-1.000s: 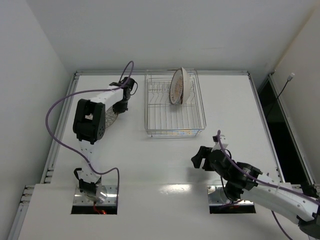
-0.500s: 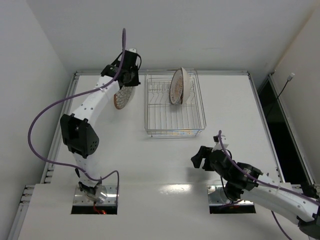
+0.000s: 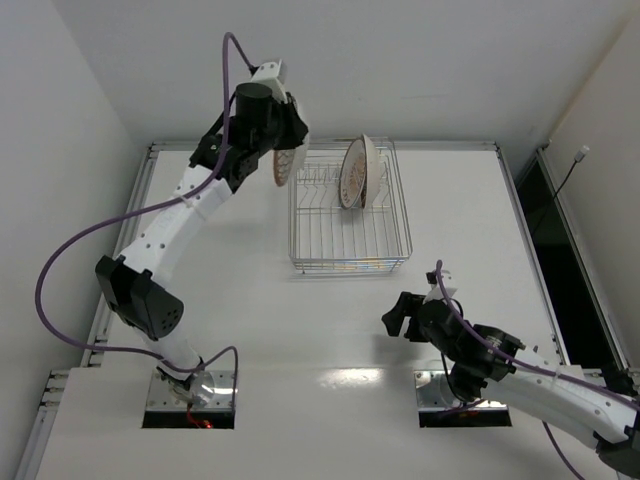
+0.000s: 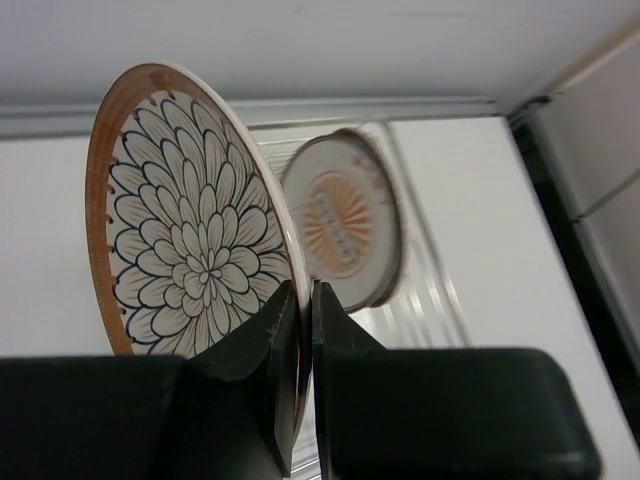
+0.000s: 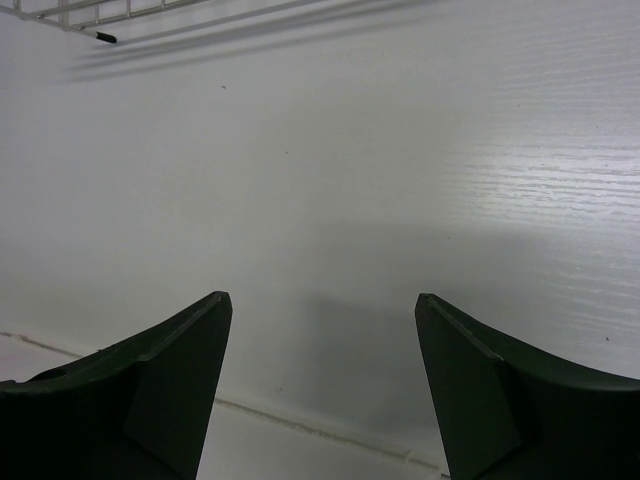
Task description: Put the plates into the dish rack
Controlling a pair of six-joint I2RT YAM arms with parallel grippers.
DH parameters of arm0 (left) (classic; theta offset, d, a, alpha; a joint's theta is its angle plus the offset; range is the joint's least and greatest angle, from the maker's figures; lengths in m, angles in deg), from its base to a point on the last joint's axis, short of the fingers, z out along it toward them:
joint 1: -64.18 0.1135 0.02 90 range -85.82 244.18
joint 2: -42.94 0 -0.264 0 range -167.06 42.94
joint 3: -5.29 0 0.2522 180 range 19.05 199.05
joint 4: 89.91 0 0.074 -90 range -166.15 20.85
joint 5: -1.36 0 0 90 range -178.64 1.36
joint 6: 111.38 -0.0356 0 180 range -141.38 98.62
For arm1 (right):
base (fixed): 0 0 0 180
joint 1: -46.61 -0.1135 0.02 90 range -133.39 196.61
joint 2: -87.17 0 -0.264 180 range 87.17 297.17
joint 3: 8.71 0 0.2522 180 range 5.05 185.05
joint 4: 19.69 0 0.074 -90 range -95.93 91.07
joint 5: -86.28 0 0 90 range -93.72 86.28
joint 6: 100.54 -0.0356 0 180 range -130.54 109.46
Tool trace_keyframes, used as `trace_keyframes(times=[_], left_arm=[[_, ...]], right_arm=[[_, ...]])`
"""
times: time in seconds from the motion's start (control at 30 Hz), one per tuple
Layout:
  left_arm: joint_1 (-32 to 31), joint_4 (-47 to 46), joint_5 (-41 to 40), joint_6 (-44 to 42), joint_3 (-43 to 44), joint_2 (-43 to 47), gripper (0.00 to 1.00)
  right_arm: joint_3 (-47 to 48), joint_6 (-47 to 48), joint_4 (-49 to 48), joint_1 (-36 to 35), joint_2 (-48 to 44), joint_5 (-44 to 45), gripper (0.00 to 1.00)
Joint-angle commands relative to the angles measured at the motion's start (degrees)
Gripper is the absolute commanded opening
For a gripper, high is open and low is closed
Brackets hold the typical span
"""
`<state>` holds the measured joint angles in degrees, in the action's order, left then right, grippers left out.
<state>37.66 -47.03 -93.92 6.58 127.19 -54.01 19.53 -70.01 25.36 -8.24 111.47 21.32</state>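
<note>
My left gripper (image 3: 283, 148) is shut on the rim of a lattice petal plate (image 3: 284, 166) and holds it upright in the air just left of the dish rack's (image 3: 348, 250) far left corner. In the left wrist view the plate (image 4: 190, 240) stands on edge between my closed fingers (image 4: 283, 340). Plates stand upright in the rack's far part (image 3: 356, 172); the white-rimmed sunburst one (image 4: 345, 225) faces my left wrist camera. My right gripper (image 3: 399, 316) is open and empty, low over the table near the front right (image 5: 320, 310).
The rack's wire corner (image 5: 80, 20) shows at the top left of the right wrist view. White walls close in the table at the back and left. A dark gap (image 3: 560, 250) runs along the table's right edge.
My left arm has lifted the petal plate off the table at the rack's left, swung it up and to the right, and turned it on edge. The right arm has not moved.
</note>
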Motion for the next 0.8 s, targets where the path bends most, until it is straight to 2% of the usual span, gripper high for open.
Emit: trace_keyframes(times=[0.0,0.17,0.2,0.27,0.4,0.63,0.77], left_arm=[[-2.56,-21.36,8.7,2.0,-0.03,2.04,0.0],[-3.27,-30.51,17.73,7.27,-2.92,-0.96,0.0],[-3.27,-35.66,19.06,7.89,-5.8,-0.96,0.0],[-3.27,-40.09,21.35,9.12,-8.11,-1.83,0.0],[-3.27,-44.49,25.04,11.31,-8.12,-5.08,0.0],[-2.75,-48.89,24.61,12.46,-11.72,-7.03,0.0],[-2.74,-49.51,21.11,12.38,-13.56,-8.16,0.0]], right_arm=[[-0.33,-1.53,-2.64,0.18,0.23,0.1,0.72],[-0.33,-1.53,-2.64,0.18,0.75,0.1,0.72],[-0.33,-1.53,-2.64,0.18,0.75,0.1,0.72],[-0.33,-1.53,-2.64,0.18,0.75,0.1,0.72],[-0.33,-1.53,-2.64,0.18,0.75,0.1,0.72],[-0.33,-1.53,-2.64,0.7,0.75,0.1,0.72],[-0.33,-1.53,-2.64,0.71,0.75,-0.43,0.72]])
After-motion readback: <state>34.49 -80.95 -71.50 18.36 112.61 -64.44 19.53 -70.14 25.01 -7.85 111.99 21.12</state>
